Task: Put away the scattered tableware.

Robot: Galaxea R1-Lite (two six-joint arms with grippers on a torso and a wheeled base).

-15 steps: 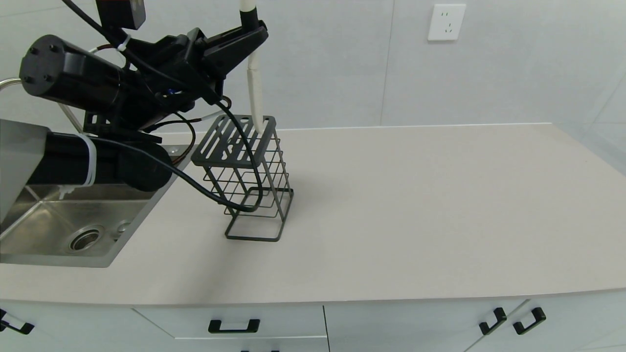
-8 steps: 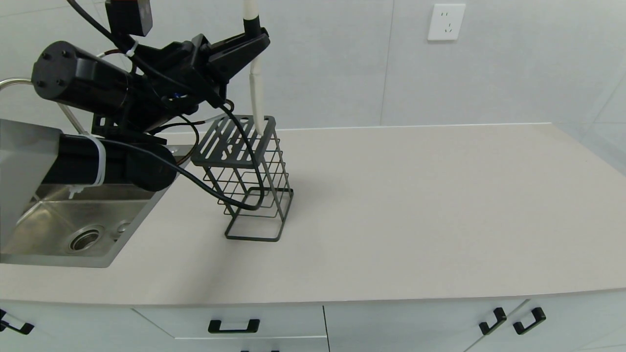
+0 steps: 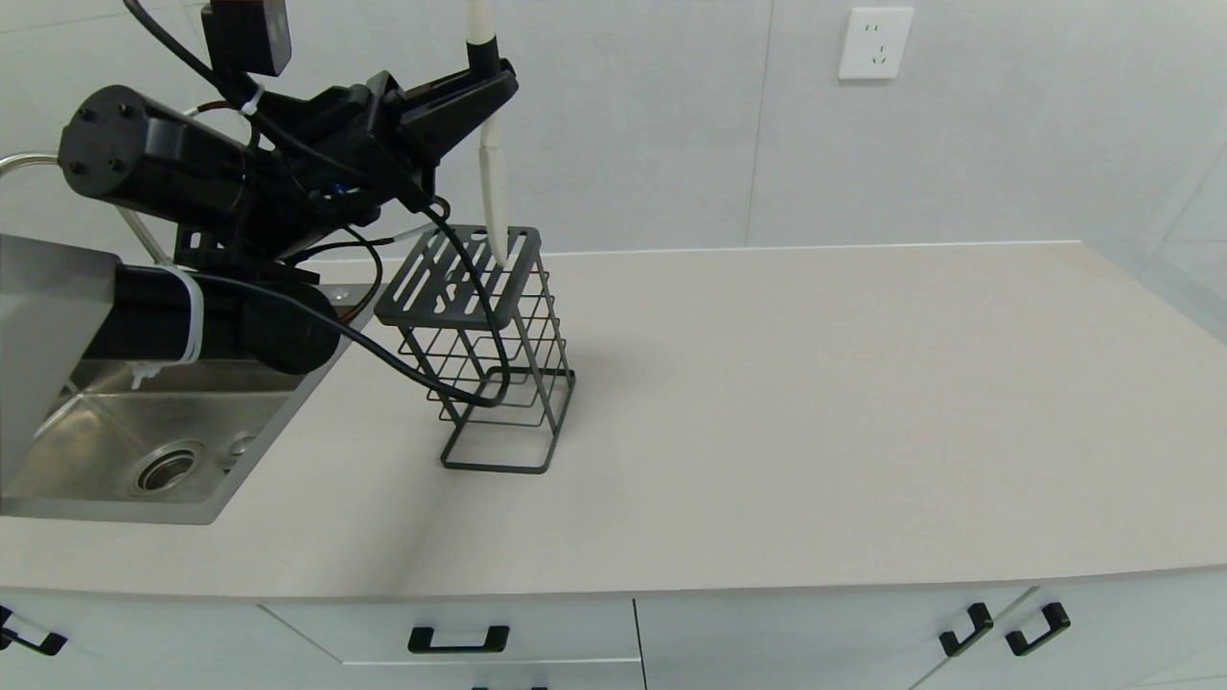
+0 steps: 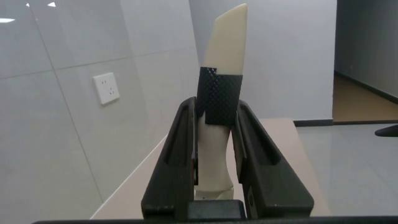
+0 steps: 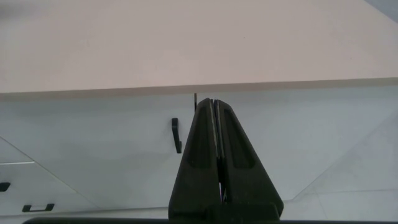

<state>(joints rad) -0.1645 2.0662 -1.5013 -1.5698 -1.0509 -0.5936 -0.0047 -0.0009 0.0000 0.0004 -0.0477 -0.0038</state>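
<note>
My left gripper (image 3: pixel 484 86) is shut on a long white utensil (image 3: pixel 494 192) with a black band, holding it upright. Its lower tip meets the slotted top plate of the black wire rack (image 3: pixel 479 355), at the plate's far side. The rack stands on the counter next to the sink. In the left wrist view the utensil (image 4: pixel 225 37) rises as a cream pointed end above the left gripper (image 4: pixel 214 109), its black band caught between the fingers. My right gripper (image 5: pixel 214 106) is shut with nothing in it, low in front of the counter edge and facing the white cabinet fronts.
A steel sink (image 3: pixel 57 422) with a curved faucet (image 3: pixel 19 163) lies at the left. The beige counter (image 3: pixel 815 402) stretches bare to the right of the rack. A wall outlet (image 3: pixel 874 43) sits above it. Black drawer handles (image 5: pixel 175 134) line the cabinets below.
The left arm has shifted slightly, carrying the utensil a little to the left over the rack's top plate. The rack has not moved.
</note>
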